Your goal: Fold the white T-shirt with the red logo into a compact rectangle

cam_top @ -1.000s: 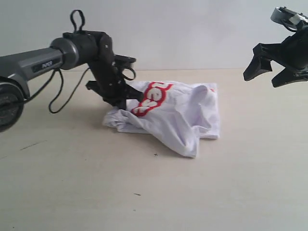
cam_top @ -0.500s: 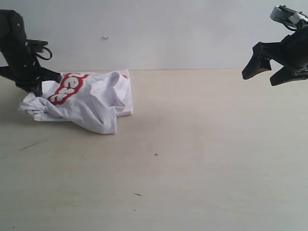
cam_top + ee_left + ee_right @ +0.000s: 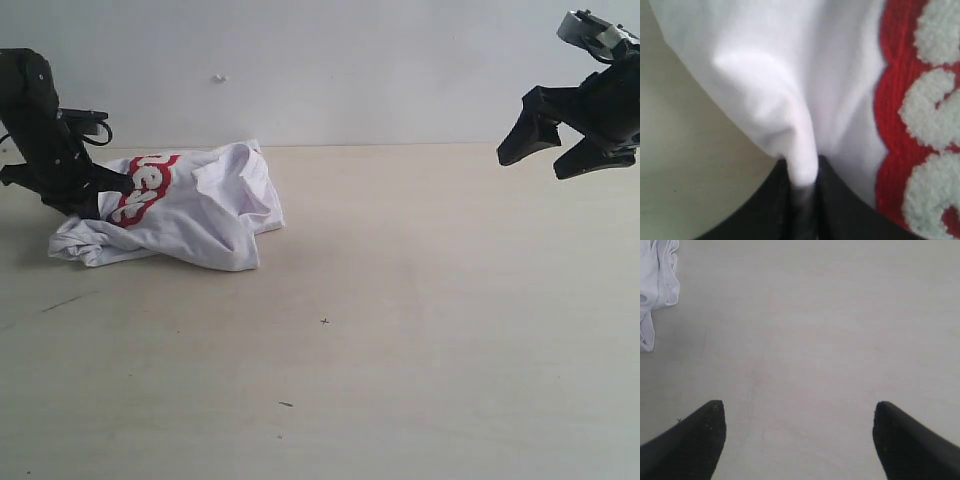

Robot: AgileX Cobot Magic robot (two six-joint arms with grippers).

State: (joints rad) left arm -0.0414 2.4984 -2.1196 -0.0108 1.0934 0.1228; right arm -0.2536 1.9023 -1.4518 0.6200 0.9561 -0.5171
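The white T-shirt (image 3: pixel 205 215) lies crumpled in a heap at the far left of the table, its red logo (image 3: pixel 140 187) with white letters facing up near the left arm. My left gripper (image 3: pixel 108 185) is shut on a fold of the shirt (image 3: pixel 802 160) right beside the red logo (image 3: pixel 892 125). High at the right, my right gripper (image 3: pixel 555 150) hangs open above the table, far from the shirt. In the right wrist view its fingers (image 3: pixel 697 440) stand wide apart over bare table, and only an edge of the shirt (image 3: pixel 655 285) shows.
The pale wooden table (image 3: pixel 400 320) stretches from the shirt to the right edge, with a few small dark specks (image 3: pixel 323 321). A plain white wall (image 3: pixel 350 70) stands behind.
The left gripper dragged the shirt from the table's middle to the far left, then came back slightly right. The heap has reshaped a little. The right gripper has barely moved.
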